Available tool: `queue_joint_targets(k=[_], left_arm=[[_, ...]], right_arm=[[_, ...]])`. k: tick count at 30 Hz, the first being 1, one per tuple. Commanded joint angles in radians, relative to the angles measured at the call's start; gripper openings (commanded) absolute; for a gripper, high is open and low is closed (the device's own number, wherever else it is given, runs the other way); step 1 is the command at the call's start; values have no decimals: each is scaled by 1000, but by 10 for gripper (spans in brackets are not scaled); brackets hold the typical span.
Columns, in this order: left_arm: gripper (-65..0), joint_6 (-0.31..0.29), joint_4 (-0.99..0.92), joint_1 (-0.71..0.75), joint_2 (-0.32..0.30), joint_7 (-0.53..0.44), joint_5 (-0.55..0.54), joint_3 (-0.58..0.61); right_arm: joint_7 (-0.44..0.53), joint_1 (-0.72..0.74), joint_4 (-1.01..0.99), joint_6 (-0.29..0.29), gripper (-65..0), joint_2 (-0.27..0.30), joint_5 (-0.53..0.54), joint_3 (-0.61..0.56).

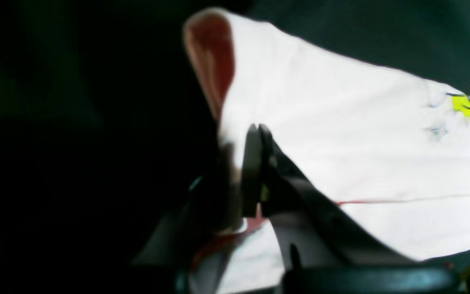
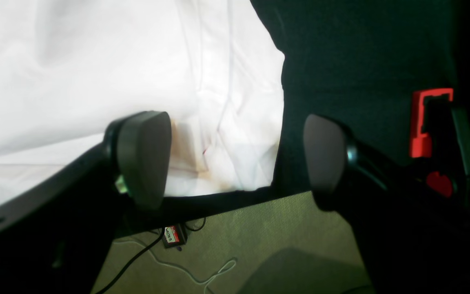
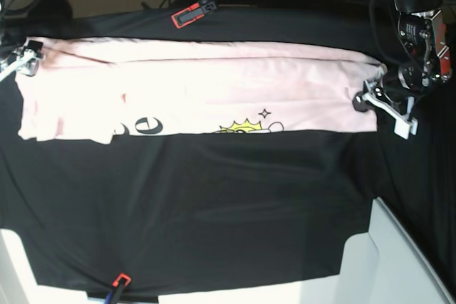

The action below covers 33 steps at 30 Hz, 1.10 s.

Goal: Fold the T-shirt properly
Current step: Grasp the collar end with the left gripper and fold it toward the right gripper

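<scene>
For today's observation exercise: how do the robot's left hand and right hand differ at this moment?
The left hand is shut, pinching the T-shirt's edge; the right hand stands open, gripping nothing. The left sits over the shirt, the right near the table's edge. Both are dark and at opposite ends of the shirt.

We see strong light on the pale pink cotton T-shirt [image 3: 214, 90]; in both wrist views it is overexposed to almost pure white and its folds lose detail. The black table cloth [image 3: 214, 204] is very dark, nearly without texture, so contrast is harsh. The left wrist view is soft and smeared, with the dark left gripper [image 1: 258, 130] out of focus. In the right wrist view the dark right gripper [image 2: 235, 159] is blurred too. The base view is sharper, with bright glare along its bottom edge.
</scene>
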Motion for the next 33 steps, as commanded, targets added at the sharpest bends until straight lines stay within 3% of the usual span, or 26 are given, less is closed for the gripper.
queue_joint_targets(k=[1,5,10,14,18,22,30,33], left_arm=[[-650,1,43,-4,-17,24,-18,-37],[-650,13,150,-1,20,139,-12,-128],[-650,15,278,6,74,228,-12,-151],[-650,18,325,3,125,257,-11,-151],[-650,116,327,-1,181,259,-17,-142],[-650,119,328,-4,246,262,-18,-139],[-650,118,328,-49,372,358,-18,-139],[-650,118,327,-69,410,378,-18,-85]], right_arm=[[16,0,15,-1,-162,19,6,6],[16,0,14,-1,-162,16,6,6],[16,0,14,-1,-162,15,6,6],[16,-3,14,0,-162,15,6,6],[16,-3,14,0,-162,15,6,6],[16,-3,14,0,-162,16,6,6],[16,-2,14,0,-162,16,6,4],[16,-2,14,0,-162,16,6,4]])
